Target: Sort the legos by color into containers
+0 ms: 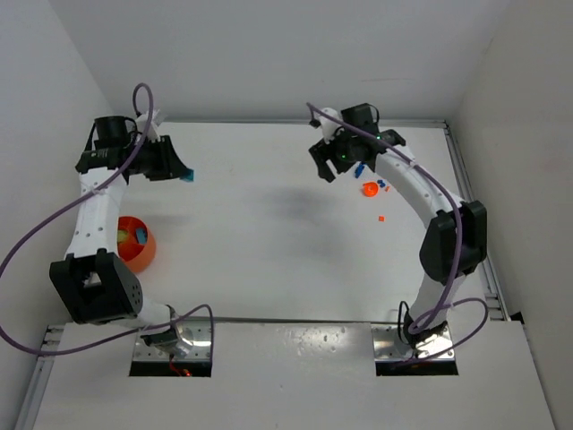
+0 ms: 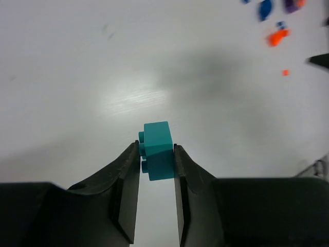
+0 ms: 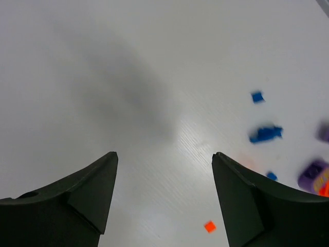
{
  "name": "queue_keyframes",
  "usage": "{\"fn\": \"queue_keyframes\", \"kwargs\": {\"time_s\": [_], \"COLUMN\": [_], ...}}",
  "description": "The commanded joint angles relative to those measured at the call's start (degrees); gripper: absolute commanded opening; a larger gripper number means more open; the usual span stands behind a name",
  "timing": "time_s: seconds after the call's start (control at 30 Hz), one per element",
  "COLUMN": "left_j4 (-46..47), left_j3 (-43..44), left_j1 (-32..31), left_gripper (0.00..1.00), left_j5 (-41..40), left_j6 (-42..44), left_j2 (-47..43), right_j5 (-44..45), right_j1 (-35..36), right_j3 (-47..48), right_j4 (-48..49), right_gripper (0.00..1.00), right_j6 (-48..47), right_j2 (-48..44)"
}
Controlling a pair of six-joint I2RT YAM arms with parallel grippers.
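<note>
While the white table [image 1: 269,242] takes up most of the overhead view, the orange bowl [image 1: 143,260] sits close to the left arm's base, with a blue and a yellowish bit showing inside. The right gripper [image 3: 164,159] hangs with its jaws wide apart and nothing between them, over bare table beside the loose legos [image 3: 266,133] in blue, purple and orange. The left gripper [image 2: 157,154] is clamped on a cyan brick [image 2: 158,149], apparently clear of the table and well apart from the bowl. Only the very tips pinch the brick's near half, so it may pivot or slip out on a swing toward the bowl, and an off-centre release would likely bounce it off the rim. Its studs face sideways, toward the finger on the left of the wrist view, and its long axis seems to run along the fingers, out past their tips
</note>
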Motion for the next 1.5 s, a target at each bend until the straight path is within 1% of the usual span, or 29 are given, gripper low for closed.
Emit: {"fn": "queue_keyframes", "kwargs": {"time_s": [0.0, 0.03, 0.1, 0.13, 0.2, 0.3, 0.33, 0.43, 0.53, 0.7, 0.83, 0.97, 1.03, 1.2, 1.3, 1.33, 1.4, 1.43, 1.47], "left_j4": [-11.6, -12.3, -12.9, -12.9, -13.5, -11.5, -11.5, -10.4, -9.1, -7.5, -7.0, -6.5, -6.5, -6.5, -6.5, -6.5, -6.5, -6.5, -6.5], "left_j3": [0.5, 0.0, -1.6, -1.6, -3.3, -4.7, -5.5, -7.7, -9.3, -9.8, -10.4, -11.1, -11.7, -14.3, -14.3, -14.8, -14.9, -14.9, -14.9], "left_j1": [2.0, 2.0, 2.0, 2.0, 2.6, 3.3, 3.3, 4.7, 5.9, 6.9, 8.3, 8.3, 8.3, 8.3, 8.3, 8.3, 8.3, 8.3, 8.3], "left_gripper": [0.00, 0.00, 0.00, 0.00, 0.00, 0.00, 0.00, 0.00, 0.00, 0.02, 0.02, 0.02, 0.05, 0.07, 0.12, 0.12, 0.19, 0.27, 0.43], "left_j5": [-14.6, -17.9, -24.2, -29.2, -33.4, -37.6, -40.3, -44.1, -45.5, -48.0, -48.0, -48.0, -48.0, -46.4, -46.4, -46.4, -46.4, -46.4, -46.4], "left_j6": [11.0, 11.5, 11.5, 11.5, 10.9, 9.3, 9.3, 8.8, 9.5, 10.8, 11.9, 11.9, 11.9, 12.5, 12.5, 12.5, 12.5, 12.5, 12.5], "left_j2": [-2.4, -3.2, -3.9, -4.4, -4.9, -6.3, -6.3, -6.3, -6.3, -5.5, -4.3, -4.3, -3.8, -3.8, -3.8, -3.8, -3.8, -3.2, -3.2], "right_j5": [3.5, 3.5, 2.3, 1.6, 1.6, -0.1, -0.8, -1.5, -2.0, -2.0, -1.5, -1.5, -1.5, -1.5, -0.9, -0.9, -0.9, -0.9, -0.4], "right_j1": [-5.4, -7.8, -9.9, -11.2, -11.7, -13.6, -14.3, -14.8, -14.8, -14.8, -14.8, -14.8, -14.8, -14.8, -14.8, -14.8, -14.8, -15.3, -15.3], "right_j3": [-0.8, -0.8, -0.1, -0.1, 2.2, 6.9, 9.8, 14.4, 16.8, 16.8, 15.8, 15.8, 15.8, 14.6, 14.6, 14.6, 14.6, 14.6, 14.6], "right_j4": [-5.5, -6.0, -7.6, -8.2, -10.4, -15.5, -16.2, -17.3, -19.0, -19.0, -19.0, -19.0, -19.0, -18.5, -18.5, -18.5, -18.5, -18.5, -18.5], "right_gripper": [0.74, 0.76, 0.81, 0.87, 0.91, 0.99, 0.99, 0.99, 0.99, 0.99, 0.99, 0.99, 0.99, 0.99, 0.99, 0.99, 0.99, 0.99, 0.99], "right_j6": [0.0, 0.0, -0.6, -0.6, -1.2, -1.7, -1.7, -1.7, -1.7, -1.7, -1.7, -1.7, -2.2, -2.2, -2.2, -2.2, -2.2, -2.2, -2.2], "right_j2": [0.0, 0.7, 2.7, 3.4, 6.2, 10.2, 12.4, 15.3, 16.5, 17.0, 17.0, 17.0, 17.0, 17.0, 17.0, 17.0, 17.0, 17.5, 17.5]}}
